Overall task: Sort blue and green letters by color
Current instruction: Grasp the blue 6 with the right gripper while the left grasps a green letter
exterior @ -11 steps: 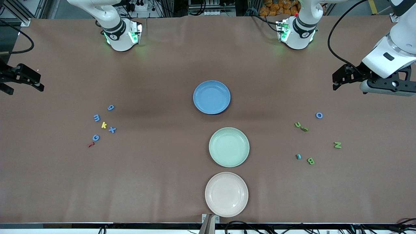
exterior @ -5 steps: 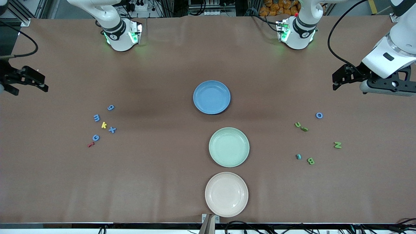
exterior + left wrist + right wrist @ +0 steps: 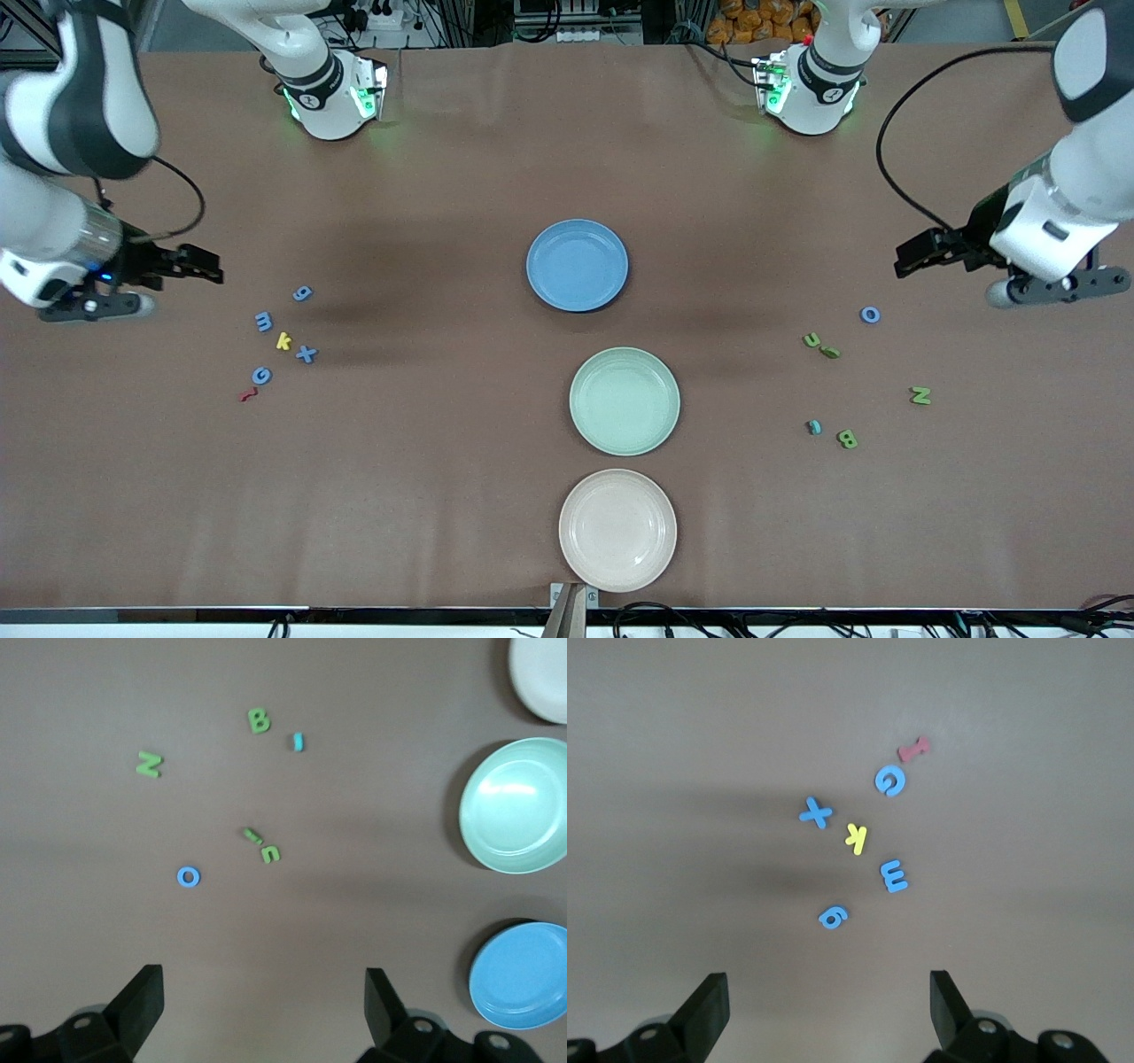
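Blue letters 9 point(image 3: 301, 293), m point(image 3: 263, 322), x point(image 3: 306, 354) and G point(image 3: 261, 376) lie clustered toward the right arm's end of the table. My right gripper point(image 3: 213, 268) hovers open and empty over bare table beside the 9 point(image 3: 833, 918). Toward the left arm's end lie a blue o point(image 3: 870, 315) and green u point(image 3: 811, 339), N point(image 3: 920, 395) and B point(image 3: 847, 439). My left gripper point(image 3: 902, 257) hangs open and empty over bare table beside the o point(image 3: 188, 876).
Blue plate point(image 3: 577, 265), green plate point(image 3: 625, 400) and beige plate point(image 3: 617, 530) line the table's middle. A yellow k point(image 3: 283, 341) and red squiggle point(image 3: 248, 395) sit among the blue letters. A teal piece point(image 3: 813, 427) lies beside the B.
The right arm has swung in from the table's end toward the blue cluster. The left gripper has shifted a little toward the o. Both stay open.
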Robot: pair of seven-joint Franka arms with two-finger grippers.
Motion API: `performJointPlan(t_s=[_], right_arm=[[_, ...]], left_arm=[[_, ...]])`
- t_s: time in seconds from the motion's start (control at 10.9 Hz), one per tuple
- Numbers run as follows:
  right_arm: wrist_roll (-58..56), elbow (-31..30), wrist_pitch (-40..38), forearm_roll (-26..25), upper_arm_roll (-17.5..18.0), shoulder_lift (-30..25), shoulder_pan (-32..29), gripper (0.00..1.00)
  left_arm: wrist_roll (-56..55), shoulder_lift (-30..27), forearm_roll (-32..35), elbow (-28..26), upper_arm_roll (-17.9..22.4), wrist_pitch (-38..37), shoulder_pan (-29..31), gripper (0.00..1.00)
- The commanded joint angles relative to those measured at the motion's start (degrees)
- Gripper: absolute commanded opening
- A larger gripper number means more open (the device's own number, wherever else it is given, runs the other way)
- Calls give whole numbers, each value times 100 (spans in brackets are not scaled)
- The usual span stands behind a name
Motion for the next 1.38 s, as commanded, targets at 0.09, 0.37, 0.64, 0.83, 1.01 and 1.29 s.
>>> performJointPlan(t_s=[0.09, 0.37, 0.64, 0.83, 1.01, 1.29], right_arm=[[621, -1327, 1222, 77, 18, -49, -77, 100], [1387, -1583, 1523, 77, 18, 127, -155, 100], [1493, -1839, 1954, 330, 18, 319, -376, 100], [1721, -2022, 2304, 831, 18, 495, -367, 100], [2264, -2207, 2656, 842, 27, 688, -350, 94], [3407, -2252, 2895, 842, 27, 1014, -350, 90]], left_arm=[[-194, -62, -127, -1295, 0, 1334, 228, 100], [-842, -55, -14, -2117, 0, 2376, 228, 100], [-1493, 278, 181, -2694, -9, 3312, 228, 100], [-1994, 594, 181, -3004, -9, 3896, 202, 100], [-2486, 1024, 224, -3066, -9, 4299, 210, 100], [-3224, 1623, 495, -3198, 9, 5206, 193, 100]])
